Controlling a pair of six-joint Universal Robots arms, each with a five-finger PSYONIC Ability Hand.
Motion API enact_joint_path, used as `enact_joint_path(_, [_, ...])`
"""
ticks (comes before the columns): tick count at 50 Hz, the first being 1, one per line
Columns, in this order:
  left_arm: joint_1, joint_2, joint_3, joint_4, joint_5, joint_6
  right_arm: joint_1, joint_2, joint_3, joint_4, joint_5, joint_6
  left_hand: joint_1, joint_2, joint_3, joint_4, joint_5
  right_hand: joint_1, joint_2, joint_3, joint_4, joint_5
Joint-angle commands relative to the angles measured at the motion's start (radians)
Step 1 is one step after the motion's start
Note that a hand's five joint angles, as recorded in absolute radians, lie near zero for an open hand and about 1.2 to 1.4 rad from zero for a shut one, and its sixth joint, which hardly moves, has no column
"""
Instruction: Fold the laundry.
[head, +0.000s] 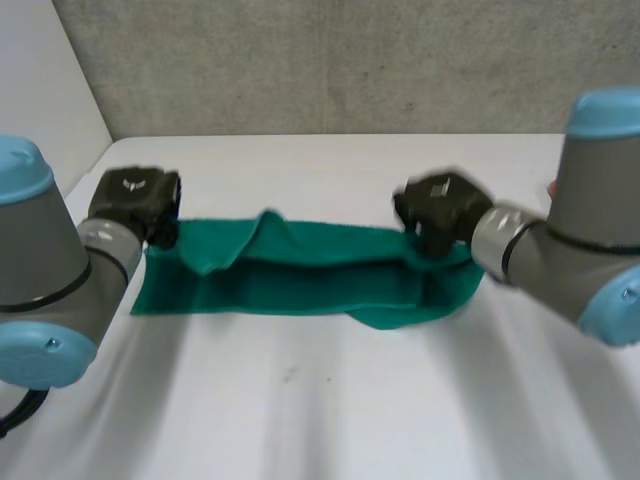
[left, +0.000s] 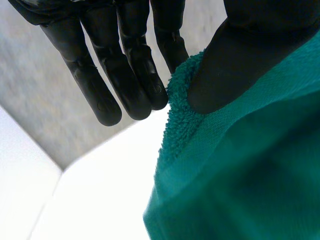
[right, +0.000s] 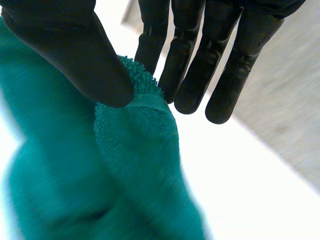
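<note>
Two corners of the green towel (head: 300, 280) are pinched: far left in my left robot hand (head: 135, 200), far right in my right robot hand (head: 440, 215). It is held long, left to right, above the counter (head: 320, 400).

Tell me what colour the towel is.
The towel is plain teal green, clearest in the head view.

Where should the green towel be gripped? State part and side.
Grip the green towel at its far corners, one per short end, with the hands nearly level. It is held as a long strip, so its ends likely give control; the left hand and right hand pinch there.
</note>
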Motion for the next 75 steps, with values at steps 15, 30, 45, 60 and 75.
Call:
enact_joint_path(15, [-0.080,-0.009,-0.062,0.004,-0.072,0.186,0.047,-0.072,0.181,-0.038,0.001,-0.046,-0.673,-0.748,-0.749,-0.758,-0.719,-0.796,-0.996,-1.007,-1.013,-0.988])
enact_joint_path(30, [-0.275,-0.146,-0.038,0.028,-0.173,0.031,-0.019,-0.123,0.215,-0.037,0.059,-0.226,-0.658,-0.734,-0.734,-0.743,-0.704,-0.796,-0.996,-1.007,-1.013,-0.988])
enact_joint_path(45, [-0.232,-0.375,0.146,0.144,-0.176,0.094,-0.088,-0.097,0.257,-0.044,0.058,-0.242,-0.506,-0.581,-0.582,-0.590,-0.552,-0.796,-0.996,-1.007,-1.013,-0.988])
enact_joint_path(60, [-0.196,-0.446,0.200,0.133,-0.175,0.182,-0.166,-0.078,0.243,-0.037,-0.004,-0.234,0.060,-0.015,-0.016,-0.025,0.014,-0.796,-0.996,-1.007,-1.013,-0.988])
enact_joint_path(75, [-0.218,-0.142,0.076,0.062,-0.175,0.186,-0.175,0.012,-0.002,0.087,-0.140,-0.204,0.281,0.205,0.205,0.196,0.235,-0.796,-0.996,-1.007,-1.013,-0.988])
